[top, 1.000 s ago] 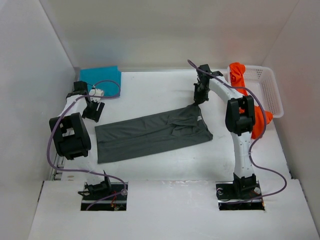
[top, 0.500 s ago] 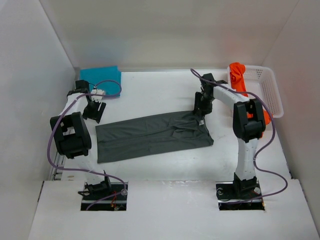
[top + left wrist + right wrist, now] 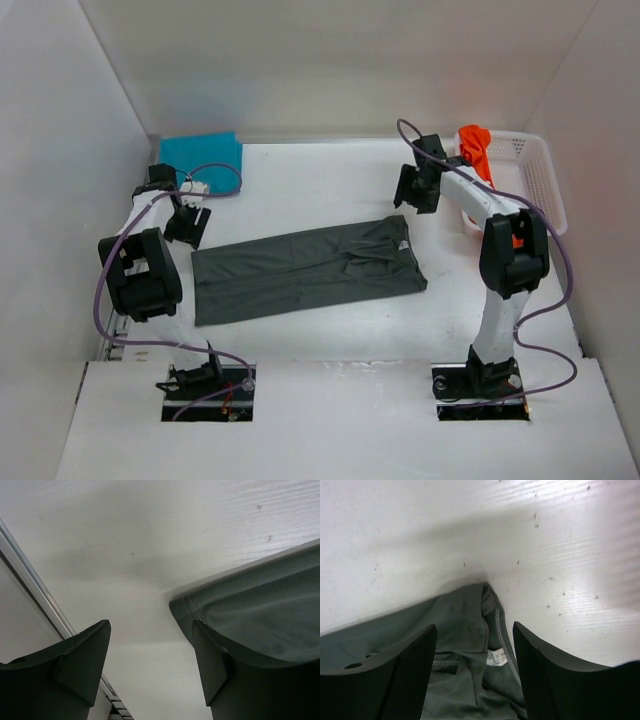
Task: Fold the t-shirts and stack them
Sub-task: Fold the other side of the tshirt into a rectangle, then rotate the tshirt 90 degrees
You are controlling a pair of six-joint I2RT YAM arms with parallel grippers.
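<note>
Dark grey t-shirt (image 3: 305, 268) lies flat across the middle of the table (image 3: 320, 335), folded into a long band running from near the left edge toward the right.

Left gripper (image 3: 188, 228) is at the band's far left corner, jaws apart, nothing between them. One finger (image 3: 212, 670) sits in front of the hem; can't tell if it touches.

Right gripper (image 3: 410, 195) hangs over the band's far right corner, jaws wide, holding nothing. White neck label (image 3: 495, 658) shows below it.

Teal t-shirt (image 3: 201, 158) lies folded in the far left corner. Orange t-shirt (image 3: 476, 150) is draped over the rim of the white mesh basket (image 3: 545, 175) in the far right corner.
</note>
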